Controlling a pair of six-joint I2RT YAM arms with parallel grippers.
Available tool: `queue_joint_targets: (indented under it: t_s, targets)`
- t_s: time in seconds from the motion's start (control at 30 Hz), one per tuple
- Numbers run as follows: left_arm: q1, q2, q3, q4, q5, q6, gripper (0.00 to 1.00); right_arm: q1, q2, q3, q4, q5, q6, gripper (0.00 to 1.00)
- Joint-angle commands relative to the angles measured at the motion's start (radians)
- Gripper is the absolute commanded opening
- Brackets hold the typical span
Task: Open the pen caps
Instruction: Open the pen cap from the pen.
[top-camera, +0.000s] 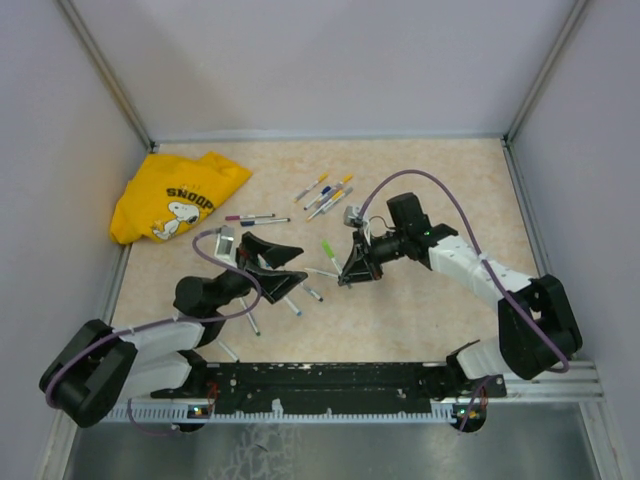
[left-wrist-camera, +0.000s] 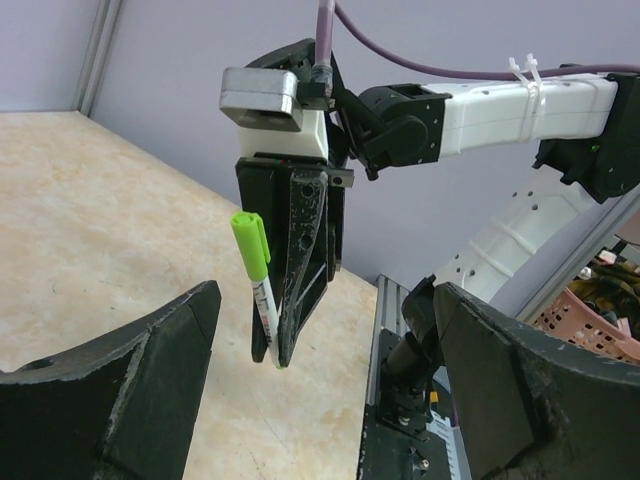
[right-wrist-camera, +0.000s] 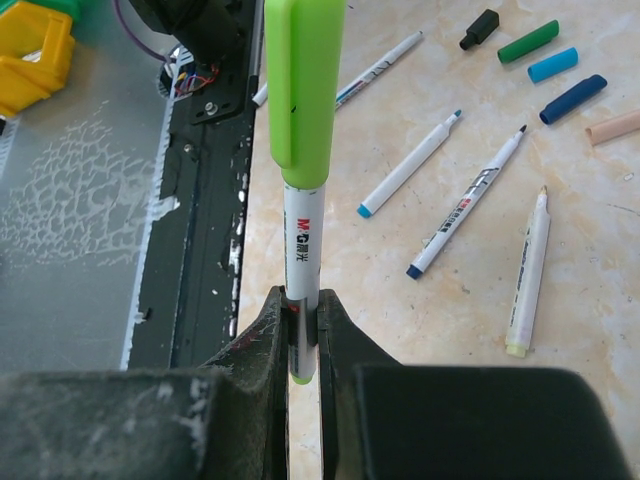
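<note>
Right now the right fingers (right-wrist-camera: 332, 340) are clamped shut on the bottom end of a pen (right-wrist-camera: 302, 255), pinching its white barrel from both sides. The pen stands straight out from them. Its green cap (right-wrist-camera: 303, 80) sits fully on the far end, well clear of the grip. In the left wrist view the same pen is held off the counter (left-wrist-camera: 90, 230), slanting alongside the right fingers with the cap uppermost.

The left fingers (left-wrist-camera: 150, 380) are spread wide and hold nothing. They flank their own view, with the capped pen in the gap ahead of them, not touching it. From above, they point at the green cap from the left, near it but apart.

Loose caps lie on the counter beyond the held pen, each apart from the others:
- a black cap (right-wrist-camera: 480, 28)
- a loose green cap (right-wrist-camera: 528, 40)
- a light blue cap (right-wrist-camera: 553, 64)
- a dark blue cap (right-wrist-camera: 572, 98)
- a peach cap (right-wrist-camera: 612, 127), cut off by the frame edge

Just beside them lie several bare pens (right-wrist-camera: 410, 165), tips exposed and none touching another.

Farther back in the top view, a cluster of capped pens (top-camera: 328, 193) lies near the middle of the counter. Two more pens (top-camera: 256, 218) lie side by side to its left. A yellow shirt (top-camera: 175, 200) is crumpled in the far left corner.
</note>
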Motion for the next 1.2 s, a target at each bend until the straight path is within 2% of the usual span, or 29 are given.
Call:
queue_joint_targets:
  t_s: [0.0, 0.3, 0.57, 0.73, 0.87, 1.07, 1.17]
  targets:
    - [-0.016, 0.007, 0.051, -0.006, -0.029, 0.04, 0.92, 0.016, 0.01, 0.059, 0.007, -0.023, -0.023, 0.0]
    - [-0.017, 0.096, 0.128, 0.015, -0.006, 0.021, 0.91, 0.024, 0.006, 0.059, 0.002, -0.028, -0.026, 0.0]
    - [-0.056, 0.213, 0.182, 0.058, 0.027, 0.004, 0.81, 0.035, 0.014, 0.063, -0.006, -0.039, -0.033, 0.0]
    - [-0.065, 0.257, 0.217, 0.065, 0.048, 0.003, 0.62, 0.037, 0.016, 0.063, -0.011, -0.049, -0.038, 0.0]
    - [-0.068, 0.285, 0.229, 0.079, 0.06, -0.007, 0.53, 0.038, 0.013, 0.064, -0.014, -0.056, -0.043, 0.0]
    - [-0.069, 0.324, 0.242, 0.114, 0.077, -0.024, 0.24, 0.038, 0.014, 0.065, -0.017, -0.061, -0.045, 0.0]
    - [-0.069, 0.332, 0.242, 0.14, 0.069, -0.021, 0.01, 0.04, 0.014, 0.064, -0.018, -0.065, -0.045, 0.0]
